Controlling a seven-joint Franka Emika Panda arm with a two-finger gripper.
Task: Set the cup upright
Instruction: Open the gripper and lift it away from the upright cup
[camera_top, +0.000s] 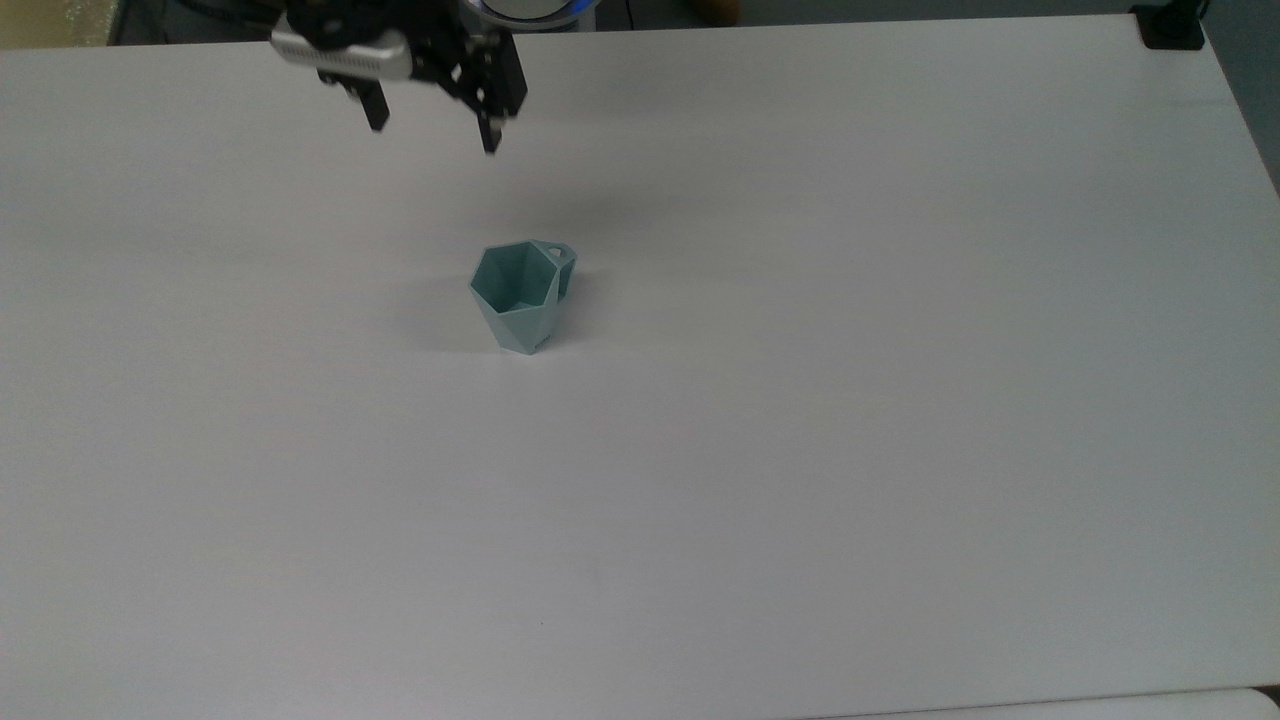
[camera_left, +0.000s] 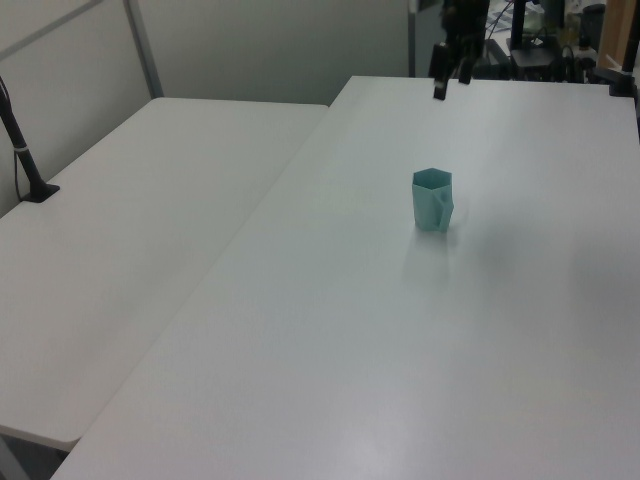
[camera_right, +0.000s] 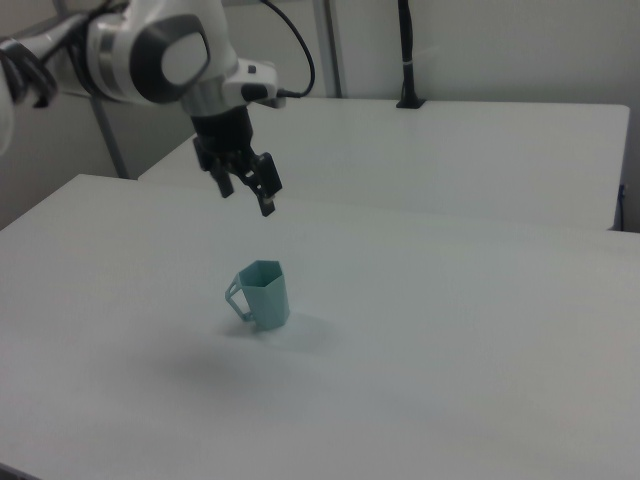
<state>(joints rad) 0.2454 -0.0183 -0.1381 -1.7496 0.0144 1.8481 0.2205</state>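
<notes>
The pale teal faceted cup (camera_top: 521, 297) stands upright on the white table (camera_top: 800, 400), mouth up, its small handle toward the top view's right. It also appears in the left view (camera_left: 432, 200) and the right view (camera_right: 262, 294), handle to the right view's left. My gripper (camera_top: 432, 125) hangs open and empty well above and behind the cup, near the table's far edge in the top view. The left view has the gripper (camera_left: 452, 80) at the top, and the right view has the gripper (camera_right: 247, 195) above the cup, nothing between its fingers.
A second white table (camera_left: 130, 230) stands beside this one at the left view's left. A black post (camera_right: 407, 55) rises from the far table in the right view. A black clamp (camera_top: 1168, 25) sits at the top view's upper right corner.
</notes>
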